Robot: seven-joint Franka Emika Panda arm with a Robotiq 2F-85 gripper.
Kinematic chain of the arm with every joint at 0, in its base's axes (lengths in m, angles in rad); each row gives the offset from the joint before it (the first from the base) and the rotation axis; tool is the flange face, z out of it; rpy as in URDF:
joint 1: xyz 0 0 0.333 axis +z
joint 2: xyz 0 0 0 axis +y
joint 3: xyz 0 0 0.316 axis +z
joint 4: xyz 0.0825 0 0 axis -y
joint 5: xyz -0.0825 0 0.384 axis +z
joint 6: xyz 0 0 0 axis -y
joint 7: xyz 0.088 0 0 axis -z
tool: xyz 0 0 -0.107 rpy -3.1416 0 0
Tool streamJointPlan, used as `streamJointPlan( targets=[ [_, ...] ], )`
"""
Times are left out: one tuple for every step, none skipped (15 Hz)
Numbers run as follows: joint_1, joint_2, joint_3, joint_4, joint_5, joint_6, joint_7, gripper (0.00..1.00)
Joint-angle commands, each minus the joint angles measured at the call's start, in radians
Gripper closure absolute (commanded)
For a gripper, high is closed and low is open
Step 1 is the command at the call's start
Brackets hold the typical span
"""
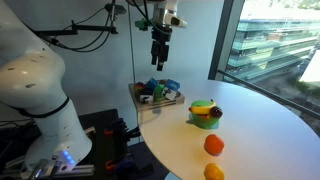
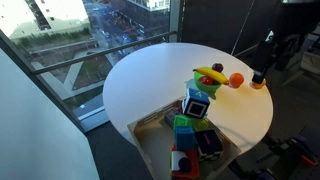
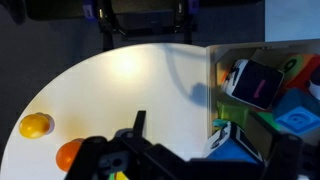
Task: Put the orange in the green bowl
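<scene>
The orange (image 1: 213,145) lies on the white round table (image 1: 250,120), just in front of the green bowl (image 1: 205,116), which holds a banana. In an exterior view the orange (image 2: 236,80) sits between the bowl (image 2: 208,79) and a paler fruit. The wrist view shows the orange (image 3: 68,155) at the lower left, and the bowl is mostly hidden there. My gripper (image 1: 160,58) hangs high above the table's edge next to the tray, well away from the orange. Its fingers (image 3: 210,140) are spread apart and empty.
A pale tray (image 1: 140,95) of mixed coloured items stands at the table's edge below the gripper, and also shows in the wrist view (image 3: 212,70). A paler yellow-orange fruit (image 1: 213,172) (image 3: 37,125) lies near the orange. Windows border the table.
</scene>
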Motion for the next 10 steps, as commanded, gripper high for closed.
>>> streamJointPlan(
  targets=[
    [0.006, 0.000, -0.005, 0.002, -0.002, -0.001, 0.001, 0.00],
    [0.006, 0.000, -0.005, 0.003, -0.002, -0.001, 0.001, 0.00],
    [0.006, -0.001, -0.005, 0.003, -0.002, -0.001, 0.001, 0.00],
    [0.006, -0.001, -0.005, 0.003, -0.002, -0.001, 0.001, 0.00],
    [0.006, -0.001, -0.005, 0.003, -0.002, -0.001, 0.001, 0.00],
    [0.003, 0.000, -0.007, 0.005, -0.005, 0.003, 0.001, 0.00],
    [-0.002, 0.002, -0.010, 0.008, -0.008, 0.009, 0.004, 0.00],
    [-0.006, 0.003, -0.014, 0.008, -0.016, 0.017, 0.001, 0.00],
    [-0.011, 0.002, -0.017, 0.008, -0.024, 0.029, 0.002, 0.00],
    [-0.017, 0.003, -0.024, 0.009, -0.029, 0.039, -0.002, 0.00]
  ],
)
